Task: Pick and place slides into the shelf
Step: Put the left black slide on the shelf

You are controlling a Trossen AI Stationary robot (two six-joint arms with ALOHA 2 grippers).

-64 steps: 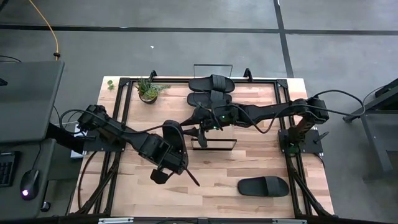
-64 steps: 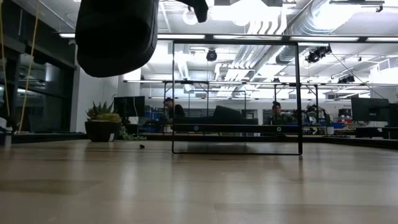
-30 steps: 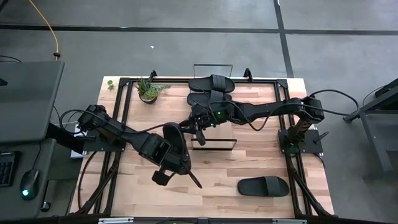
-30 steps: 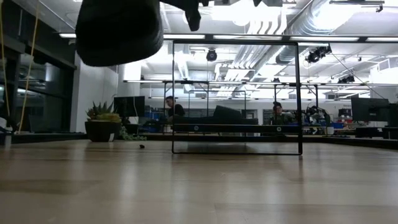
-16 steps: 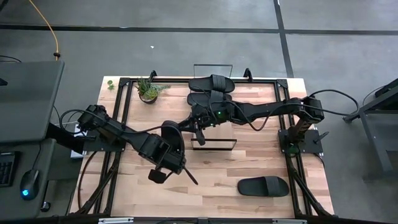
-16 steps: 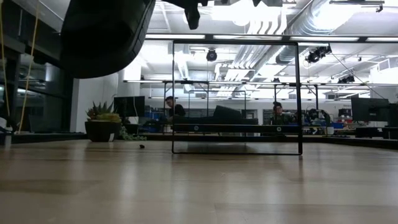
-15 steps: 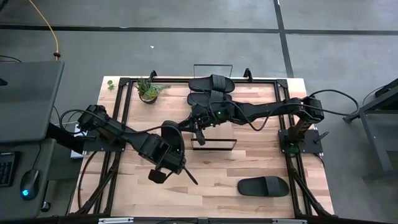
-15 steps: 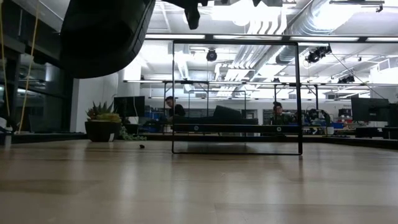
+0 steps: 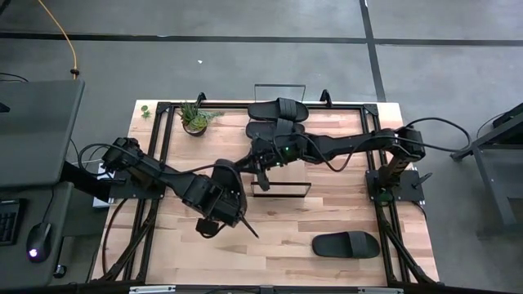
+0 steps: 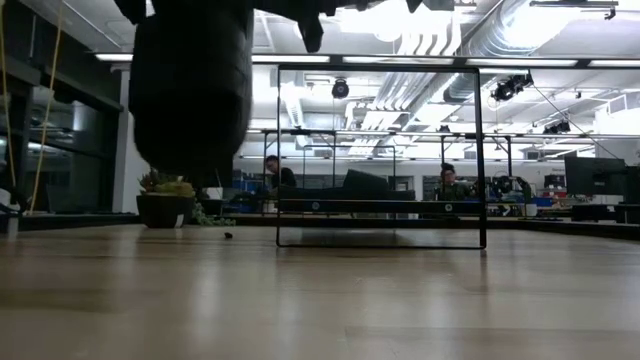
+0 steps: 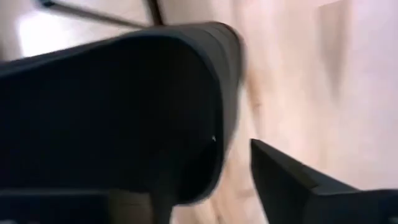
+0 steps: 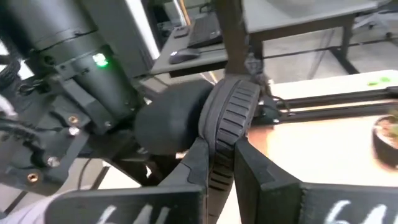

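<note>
A black slide (image 9: pixel 227 175) hangs in the air over the table's middle between my two grippers; in the low view this slide (image 10: pixel 190 90) stands on end. My right gripper (image 12: pixel 219 163) is shut on it, reaching in level from the right. My left gripper (image 9: pixel 222 209) points down at the slide's near end. Only one left finger (image 11: pixel 292 186) shows, and it stands apart from the slide (image 11: pixel 112 118). The wire-framed shelf (image 9: pixel 286 186) stands just right of the slide. Two slides (image 9: pixel 278 109) (image 9: pixel 276 128) lie by the far edge, and another slide (image 9: pixel 346 244) lies near right. My right gripper pinches the slide's ribbed strap between its two fingers, coming level from the table's right. The slide is lifted clear and hangs down below the hold. My left gripper: I cannot tell whether it touches the slide, since the slide hides its second finger.
A potted plant (image 9: pixel 194 118) stands at the far left of the table. Black frame rails (image 9: pixel 163 147) run along the table's edges. Bare wood lies along the near edge (image 9: pixel 270 261), left of the lone slide. People sit at desks in the room behind (image 10: pixel 275 175).
The slide has swung from a slanted lie to hanging on end, its lower end dropping well down in the low view. My left gripper has tipped and rolled a little at the slide's near end. My right gripper has kept its place.
</note>
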